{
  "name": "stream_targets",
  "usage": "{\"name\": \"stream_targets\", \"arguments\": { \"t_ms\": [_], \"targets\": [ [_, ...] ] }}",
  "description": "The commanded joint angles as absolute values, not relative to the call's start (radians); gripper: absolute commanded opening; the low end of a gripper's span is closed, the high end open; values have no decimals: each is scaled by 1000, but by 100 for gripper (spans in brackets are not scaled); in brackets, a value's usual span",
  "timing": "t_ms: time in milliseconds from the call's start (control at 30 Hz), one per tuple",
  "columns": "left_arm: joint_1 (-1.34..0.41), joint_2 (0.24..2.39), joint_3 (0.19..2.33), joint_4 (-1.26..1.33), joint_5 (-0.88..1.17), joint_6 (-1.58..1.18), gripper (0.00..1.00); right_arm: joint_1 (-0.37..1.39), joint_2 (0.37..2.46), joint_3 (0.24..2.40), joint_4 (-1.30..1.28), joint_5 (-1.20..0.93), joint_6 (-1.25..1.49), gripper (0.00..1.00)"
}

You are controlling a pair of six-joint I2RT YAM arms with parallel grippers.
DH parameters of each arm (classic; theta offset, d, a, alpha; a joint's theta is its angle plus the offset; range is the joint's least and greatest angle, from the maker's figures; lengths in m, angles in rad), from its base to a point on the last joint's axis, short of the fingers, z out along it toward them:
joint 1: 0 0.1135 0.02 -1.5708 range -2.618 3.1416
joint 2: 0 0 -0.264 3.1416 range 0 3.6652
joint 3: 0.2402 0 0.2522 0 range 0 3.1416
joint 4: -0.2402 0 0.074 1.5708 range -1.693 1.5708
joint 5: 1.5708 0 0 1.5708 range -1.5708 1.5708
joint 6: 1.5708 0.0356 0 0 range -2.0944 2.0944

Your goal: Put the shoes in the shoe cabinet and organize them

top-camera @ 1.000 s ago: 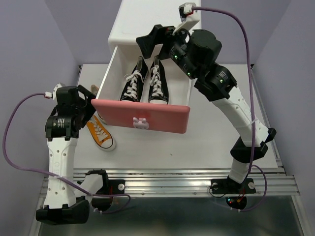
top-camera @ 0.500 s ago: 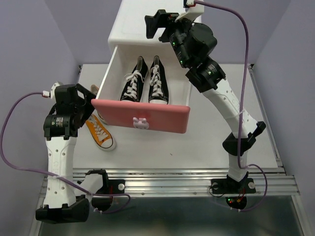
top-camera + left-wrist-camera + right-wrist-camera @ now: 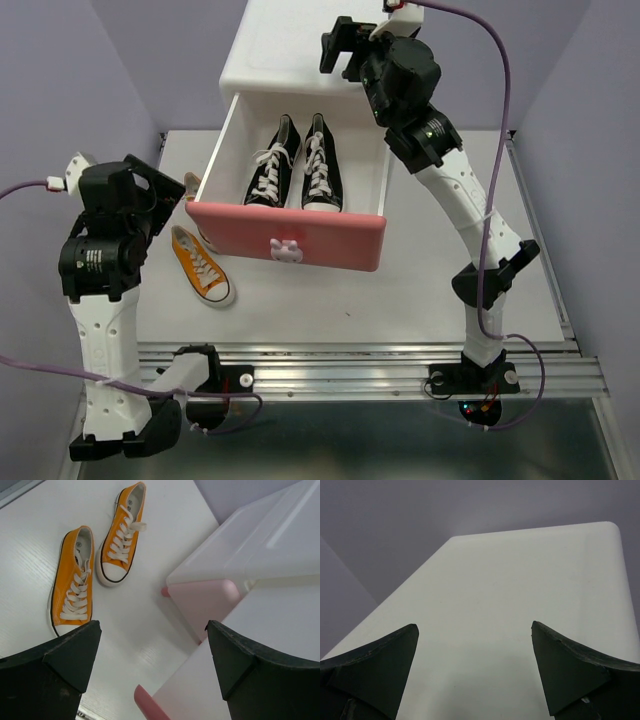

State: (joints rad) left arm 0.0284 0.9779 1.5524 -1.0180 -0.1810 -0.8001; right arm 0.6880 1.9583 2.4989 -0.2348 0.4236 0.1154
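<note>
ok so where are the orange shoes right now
The orange shoes lie side by side on the table, at the left of the top view, just left of the open pink drawer that holds the black pair.

Top view: even, diffuse overhead light, white table [image 3: 420, 290] bright, shoe cabinet [image 3: 280, 50] top close to washed out, only faint soft shadow under the open drawer [image 3: 290, 243]. Left wrist view: bright and sharp on the orange shoes [image 3: 74, 585], left fingers [image 3: 60, 665] dark, featureless, slightly soft in the foreground. Right wrist view: dimmer, grey-green cast over the cabinet top, darker toward the lower edge, right fingers [image 3: 370, 665] near black.
</note>
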Motion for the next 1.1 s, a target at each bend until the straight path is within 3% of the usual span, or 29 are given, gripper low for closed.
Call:
{"name": "stream_targets", "arguments": {
  "t_ms": [0,133,267,433,800,1067],
  "targets": [
    [34,998,1733,-1054,-215,-804,99,690,1971,2491,-325,448,100,100],
    [35,1054,2012,-985,-134,-738,99,690,1950,2424,-363,466,106,100],
    [34,1084,2126,-948,-94,-683,99,690,1953,2421,-428,437,133,100],
    [35,1100,2192,-836,130,-594,99,690,1950,2392,-446,436,130,100],
    [34,1026,2039,-626,627,-661,99,681,1951,2347,-477,420,95,100],
    [34,1037,2051,-580,704,-706,99,663,1944,2309,-491,400,156,100]
  ]
}}
